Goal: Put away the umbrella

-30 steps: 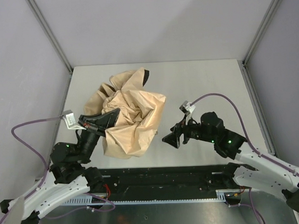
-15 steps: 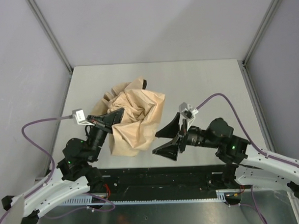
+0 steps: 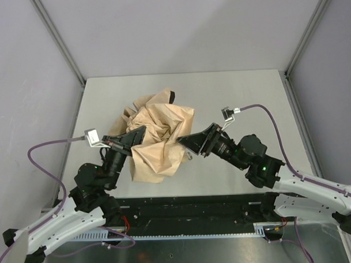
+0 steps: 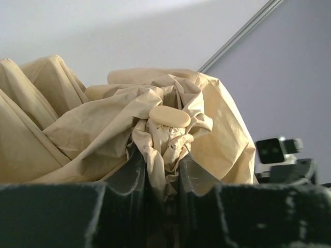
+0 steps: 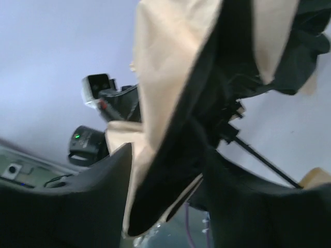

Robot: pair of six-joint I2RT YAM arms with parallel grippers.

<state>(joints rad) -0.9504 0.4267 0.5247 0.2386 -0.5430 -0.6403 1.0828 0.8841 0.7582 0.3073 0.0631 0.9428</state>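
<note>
Above the table (image 3: pixel 237 94), the umbrella (image 3: pixel 161 132) is held up crumpled. My left gripper (image 3: pixel 136 137) is pinching its left-side fabric; my right gripper (image 3: pixel 188 144) is straddling a right-side fold, jaws spread, possibly touching.

Seen from above, the crumpled folds of the umbrella (image 3: pixel 161 138) hide its handle and shaft and cover part of the surface (image 3: pixel 243 94) towards its left edge. The tips of the left gripper (image 3: pixel 135 138) and the right gripper (image 3: pixel 190 143) are visible over the cloth. The right wrist view is blurred. Cloth fills the gap there, so it cannot be told whether that gripper presses it. A pale shape (image 5: pixel 315 178) is cut off by the right edge.
</note>
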